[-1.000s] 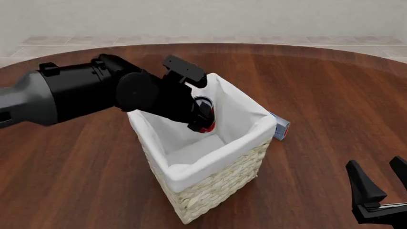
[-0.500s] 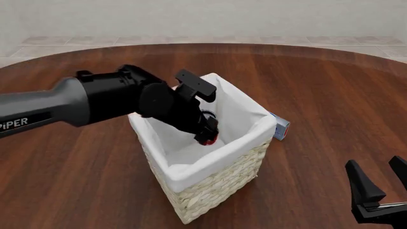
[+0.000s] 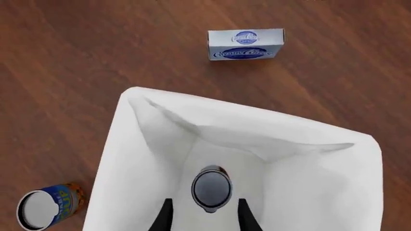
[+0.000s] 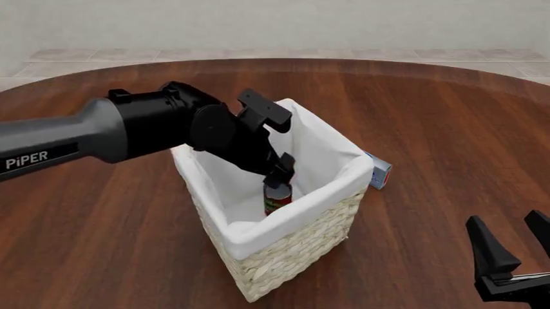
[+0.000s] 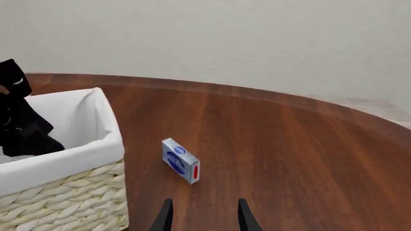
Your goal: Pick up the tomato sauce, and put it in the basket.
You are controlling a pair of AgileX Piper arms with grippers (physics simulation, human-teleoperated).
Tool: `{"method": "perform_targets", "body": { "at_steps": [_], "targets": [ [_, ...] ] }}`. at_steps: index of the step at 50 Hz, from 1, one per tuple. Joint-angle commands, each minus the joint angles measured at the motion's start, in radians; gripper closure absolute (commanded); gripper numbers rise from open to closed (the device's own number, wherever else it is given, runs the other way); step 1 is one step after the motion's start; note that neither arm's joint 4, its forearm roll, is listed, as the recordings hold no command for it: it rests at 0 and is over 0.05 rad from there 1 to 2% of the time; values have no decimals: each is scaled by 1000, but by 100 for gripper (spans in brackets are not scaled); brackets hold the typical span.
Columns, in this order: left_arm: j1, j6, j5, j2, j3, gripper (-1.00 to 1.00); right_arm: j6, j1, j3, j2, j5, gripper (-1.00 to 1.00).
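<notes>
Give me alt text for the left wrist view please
Looking straight down into the white-lined basket, a tomato sauce can stands upright on its floor between the left gripper's open fingers. Outside on the wooden table are a blue-grey box and a blue can.

The left hand (image 4: 279,168) fills the middle of the basket (image 4: 292,225) mouth, directly above the upright tomato sauce (image 4: 277,197). The basket's tall walls close in on all sides. Right of the basket, a small box (image 4: 380,172) lies on the table (image 4: 447,129); the right hand (image 4: 514,248) stands at lower right over bare wood.
</notes>
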Motion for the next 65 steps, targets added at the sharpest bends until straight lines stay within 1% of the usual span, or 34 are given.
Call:
{"method": "perform_targets", "body": {
  "at_steps": [1, 13, 21, 29, 40, 48, 55, 65],
  "targets": [
    [9, 15, 16, -3, -23, -100, -1, 3, 0, 2, -2, -100],
    [37, 60, 69, -16, -103, -100, -4, 8, 0, -2, 1, -100],
    [38, 76, 95, -33, -128, -100, -12, 13, 0, -6, 6, -100],
    [64, 102, 135, -57, -173, -100, -19, 21, 0, -6, 8, -100],
    [64, 98, 148, -98, -165, -100, -24, 32, 0, -9, 11, -100],
    [78, 112, 174, -123, -189, -100, -24, 36, 0, -3, 4, -100],
    [77, 114, 177, -143, -184, -100, -24, 38, 0, 6, -6, -100],
    [82, 125, 203, -164, -208, -100, -27, 38, 0, 1, -2, -100]
  ]
}}
